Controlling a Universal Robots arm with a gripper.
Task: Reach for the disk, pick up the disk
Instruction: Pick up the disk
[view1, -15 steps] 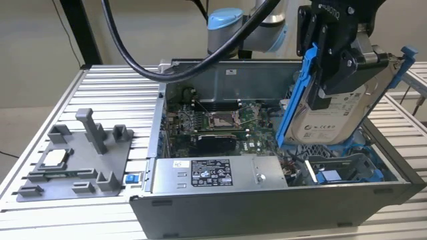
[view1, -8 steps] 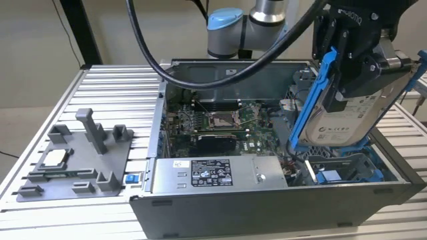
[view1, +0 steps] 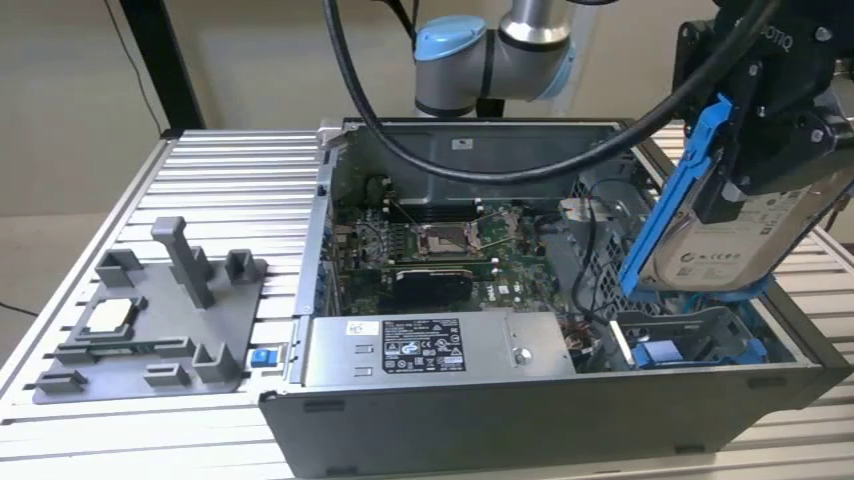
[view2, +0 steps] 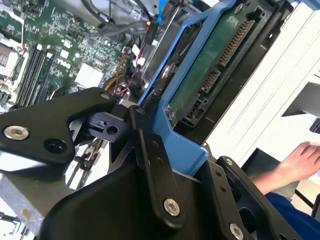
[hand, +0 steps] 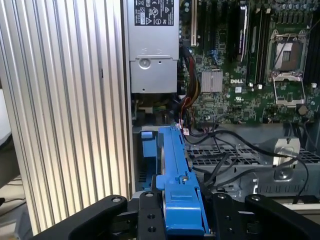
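At the exterior view's left, a grey fixture plate lies on the ribbed aluminium surface. In the middle stands the open computer case, its motherboard exposed. At the right, the end effector is clamped on the disk, holding it tilted on edge above the case's drive bay, clear of it.

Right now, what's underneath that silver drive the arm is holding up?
Below the lifted disk sits the computer case's open corner bay, with a blue plastic piece and some cables. The bay's floor is hidden by its walls.
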